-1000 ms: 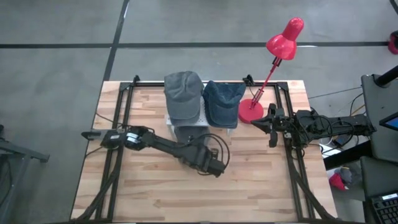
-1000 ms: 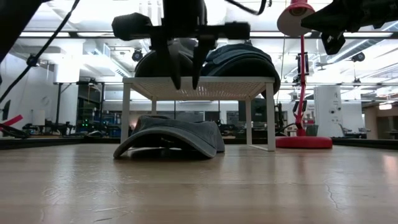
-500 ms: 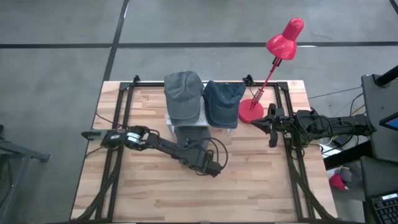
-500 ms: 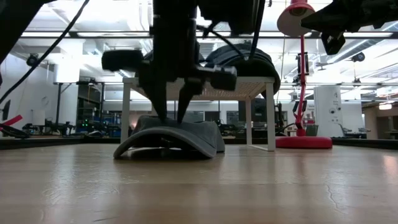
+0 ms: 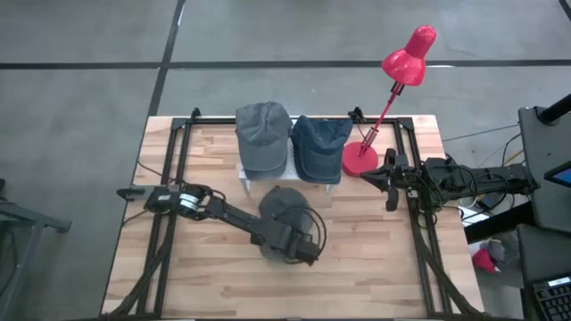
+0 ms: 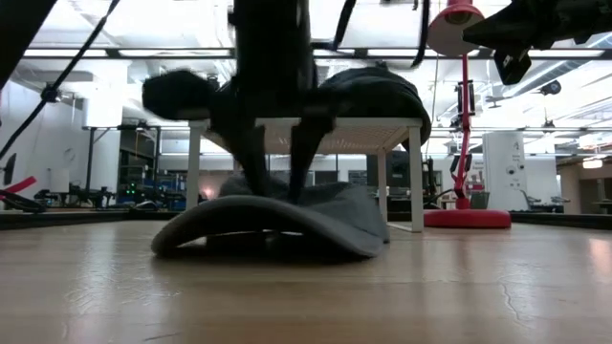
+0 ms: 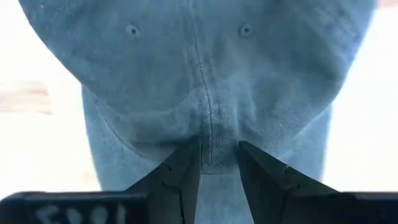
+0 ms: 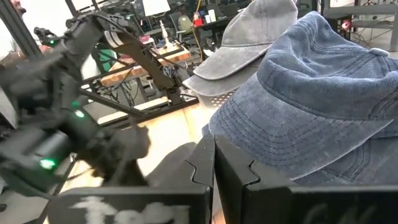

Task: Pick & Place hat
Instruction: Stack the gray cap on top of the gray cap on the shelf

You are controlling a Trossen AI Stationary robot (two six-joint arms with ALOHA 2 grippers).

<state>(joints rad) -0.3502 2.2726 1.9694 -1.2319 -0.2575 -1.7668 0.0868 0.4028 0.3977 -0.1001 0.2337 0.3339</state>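
Note:
A grey cap (image 5: 284, 207) lies on the wooden table, just in front of a low white shelf (image 6: 306, 122), resting on its brim and lower rim (image 6: 273, 225). My left gripper (image 5: 284, 234) stands over the cap, pointing down, part open. Another grey cap (image 5: 263, 134) and a blue cap (image 5: 319, 147) sit on top of the shelf. My right gripper (image 5: 390, 183) hovers shut at the table's right side, beside the red lamp, touching nothing (image 8: 214, 165). My left gripper presses its two part-open fingers onto the cap's crown (image 7: 217, 140), on the centre seam below the two eyelets. The fingers (image 6: 253, 167) come from above, pointing down. The cap stays on the table.
A red desk lamp (image 5: 361, 159) stands at the shelf's right end, with its head reaching over the far edge. Black frame rails (image 5: 169, 178) run along the table's left and right sides. Bare wood lies toward the near edge.
My left gripper has come down onto the grey cap and moved toward the table's near edge. The cap has slid with it, out from under the white shelf, and now lies in the open in front of it.

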